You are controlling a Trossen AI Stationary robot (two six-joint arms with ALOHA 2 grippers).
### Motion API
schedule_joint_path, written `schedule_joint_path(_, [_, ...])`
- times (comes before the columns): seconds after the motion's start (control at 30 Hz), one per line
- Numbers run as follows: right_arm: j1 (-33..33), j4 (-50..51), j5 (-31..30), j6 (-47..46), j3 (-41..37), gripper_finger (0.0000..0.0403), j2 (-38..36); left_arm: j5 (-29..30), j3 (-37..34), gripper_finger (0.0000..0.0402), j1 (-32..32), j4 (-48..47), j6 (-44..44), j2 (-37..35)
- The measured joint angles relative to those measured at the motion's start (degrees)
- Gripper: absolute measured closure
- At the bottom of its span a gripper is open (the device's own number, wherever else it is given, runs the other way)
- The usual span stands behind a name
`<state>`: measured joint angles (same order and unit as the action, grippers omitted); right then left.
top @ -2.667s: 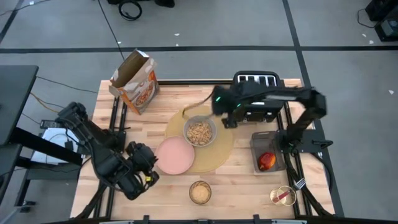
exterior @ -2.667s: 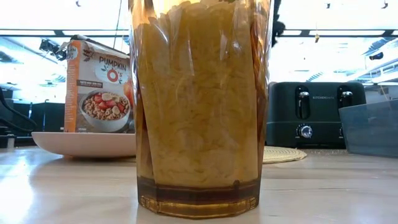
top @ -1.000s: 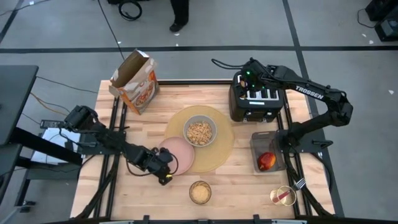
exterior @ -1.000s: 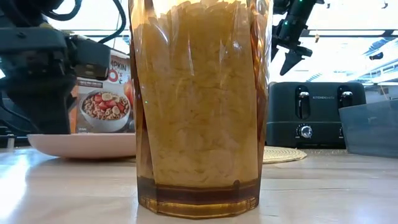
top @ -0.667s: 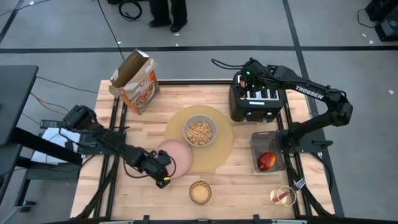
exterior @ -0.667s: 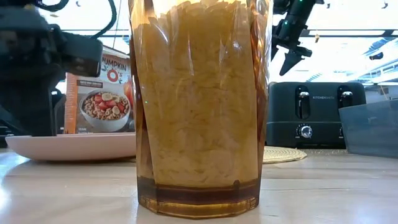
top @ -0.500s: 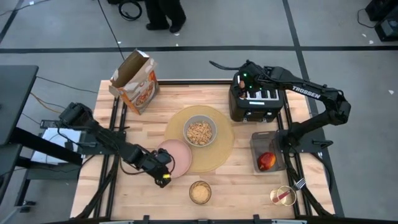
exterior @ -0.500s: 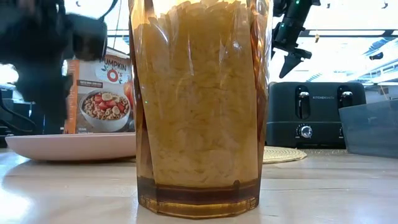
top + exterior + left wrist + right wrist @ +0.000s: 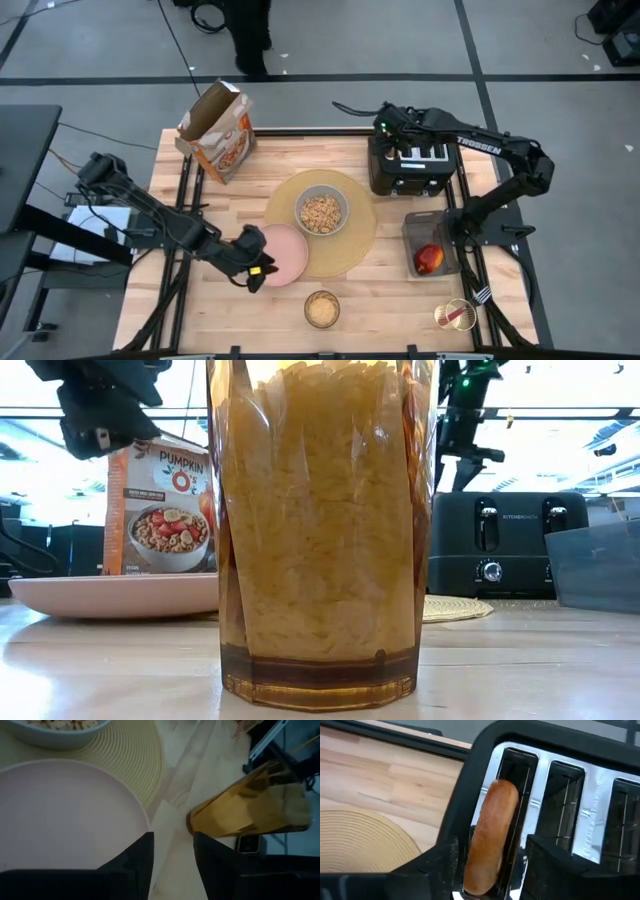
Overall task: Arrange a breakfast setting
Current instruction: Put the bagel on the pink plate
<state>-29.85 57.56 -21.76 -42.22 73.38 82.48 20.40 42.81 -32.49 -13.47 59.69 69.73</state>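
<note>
Your table (image 9: 400, 300) was a pale wooden butcher-block top. Directly on it you had a cereal box (image 9: 217, 130) standing open at the far left corner and a toaster (image 9: 411, 160) at the far right. The mat (image 9: 350, 250) lay in the middle, with the plate (image 9: 285, 252) resting partly over its near left edge. The glass (image 9: 322, 309) stood near the front edge, and a grey bin (image 9: 432, 243) sat on the right side, nearer than the toaster. A small round holder (image 9: 455, 315) was at the near right corner.
</note>
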Motion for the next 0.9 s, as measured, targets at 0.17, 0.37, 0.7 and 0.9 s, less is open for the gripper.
schedule_joint_path(0.17, [-0.07, 1.72, -0.93, -1.79, -0.02, 0.0203, 3.27, 0.02, 0.0, 0.0258, -0.02, 0.03, -0.38, -0.87])
schedule_joint_path(0.37, [0.09, 2.74, -3.18, -3.29, -0.04, 0.0246, 4.1, -0.08, 0.0, 0.0258, -1.33, -0.23, -0.99, -0.87])
schedule_joint_path(0.7, [-0.26, 3.0, -5.71, 0.01, 0.34, 0.0352, 1.82, 1.61, 0.0, 0.0258, -1.46, 0.34, -3.69, -0.9])
schedule_joint_path(0.9, [-0.09, 3.44, -9.66, 4.86, 5.25, 0.0355, -2.86, 5.05, 0.0, 0.0257, -0.61, 2.94, -8.31, -3.07])
